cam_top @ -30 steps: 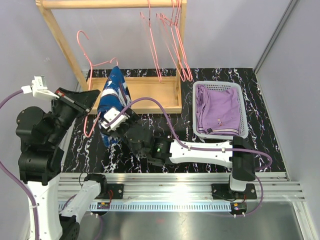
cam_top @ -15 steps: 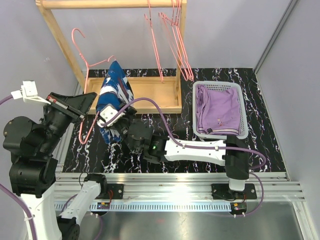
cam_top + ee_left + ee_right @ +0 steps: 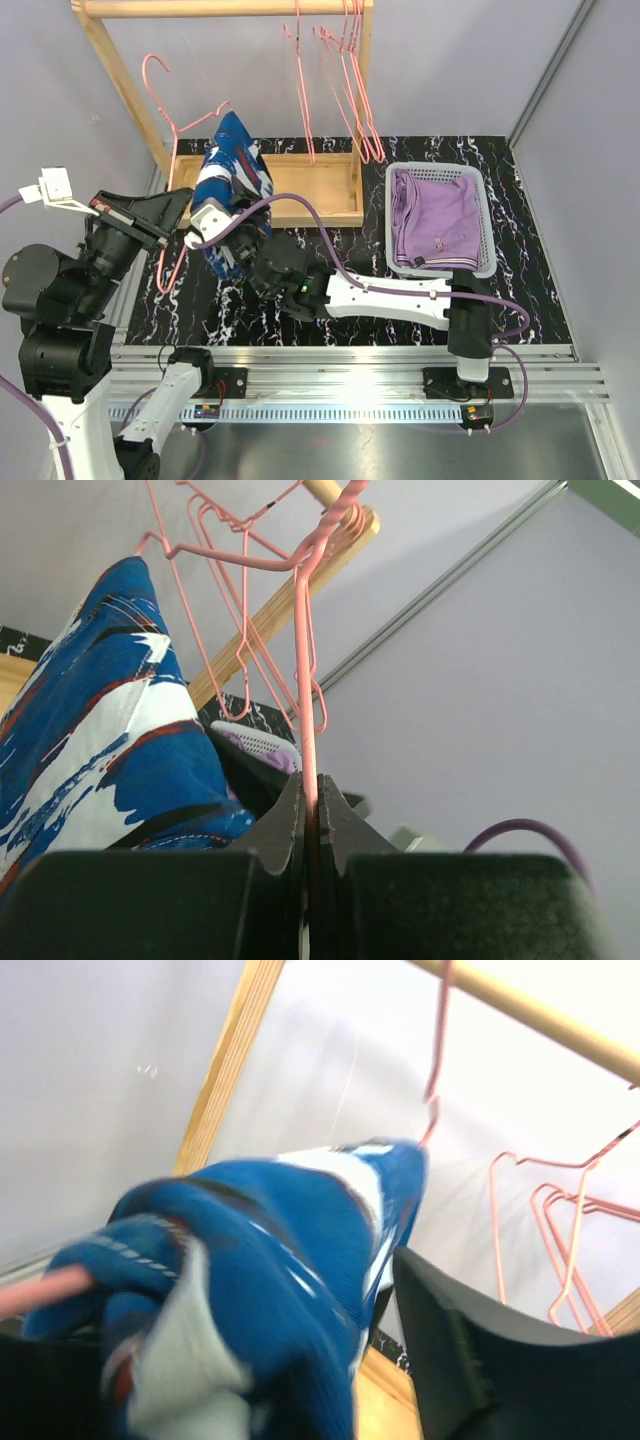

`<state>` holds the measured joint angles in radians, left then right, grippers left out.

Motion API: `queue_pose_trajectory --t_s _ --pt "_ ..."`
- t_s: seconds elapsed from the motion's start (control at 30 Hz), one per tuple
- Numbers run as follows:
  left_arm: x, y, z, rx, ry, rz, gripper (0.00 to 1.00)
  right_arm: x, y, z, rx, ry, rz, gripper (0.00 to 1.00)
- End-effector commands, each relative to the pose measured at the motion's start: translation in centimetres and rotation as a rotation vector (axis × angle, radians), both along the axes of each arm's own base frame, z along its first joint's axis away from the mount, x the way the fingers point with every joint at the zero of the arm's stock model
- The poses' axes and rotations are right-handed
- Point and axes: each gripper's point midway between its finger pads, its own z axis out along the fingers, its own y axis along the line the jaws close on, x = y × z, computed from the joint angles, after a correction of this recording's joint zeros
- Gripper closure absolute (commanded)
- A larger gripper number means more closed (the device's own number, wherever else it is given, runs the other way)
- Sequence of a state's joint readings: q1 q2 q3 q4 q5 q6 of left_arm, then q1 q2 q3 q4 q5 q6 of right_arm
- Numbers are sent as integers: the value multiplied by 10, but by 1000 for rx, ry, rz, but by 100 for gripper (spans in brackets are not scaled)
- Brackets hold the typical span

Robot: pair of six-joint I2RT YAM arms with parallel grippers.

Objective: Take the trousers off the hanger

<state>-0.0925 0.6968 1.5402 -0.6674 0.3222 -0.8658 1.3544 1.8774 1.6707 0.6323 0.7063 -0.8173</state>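
Left gripper (image 3: 311, 805), in front of the wooden rack (image 3: 300, 190) and near its left post. Jaws are pressed tight on the wire of a pink hanger (image 3: 305, 680), with no gap on either side of the wire. The hanger is tilted. Its hook stands right of the rack's left post, off the top rail.

Right gripper (image 3: 240, 1360), just in front of the left end of the rack's base. Jaws are part-way apart, and the blue trousers (image 3: 232, 170) are bunched between them, filling the gap. One finger (image 3: 450, 1360) sits right against the cloth's edge. Cannot tell whether the cloth is pinched or only enclosed.

The blue trousers rise from those jaws over the left end of the rack's base. They peak at the hanger's shoulder wire and are draped on it.

Lilac trousers (image 3: 440, 215) lie folded in a white basket (image 3: 437, 270) just right of the rack's base.

Spare pink hangers (image 3: 345, 90) hang from the right end of the rack's top rail.
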Motion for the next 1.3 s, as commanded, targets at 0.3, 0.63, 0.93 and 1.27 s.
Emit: queue_pose_trajectory --t_s 0.3,0.63,0.93,1.27 --pt "-12 -16 49 25 -217 -104 100 -5 3 51 47 -68 57 77" --pt "17 -7 -5 132 -86 -32 100 -7 -36 121 210 -114 5 100" --pt "39 3 -42 203 10 33 100 -11 -90 166 410 -97 -48 100" --pt "41 6 -44 201 1 50 100 -19 -95 157 371 -84 16 100"
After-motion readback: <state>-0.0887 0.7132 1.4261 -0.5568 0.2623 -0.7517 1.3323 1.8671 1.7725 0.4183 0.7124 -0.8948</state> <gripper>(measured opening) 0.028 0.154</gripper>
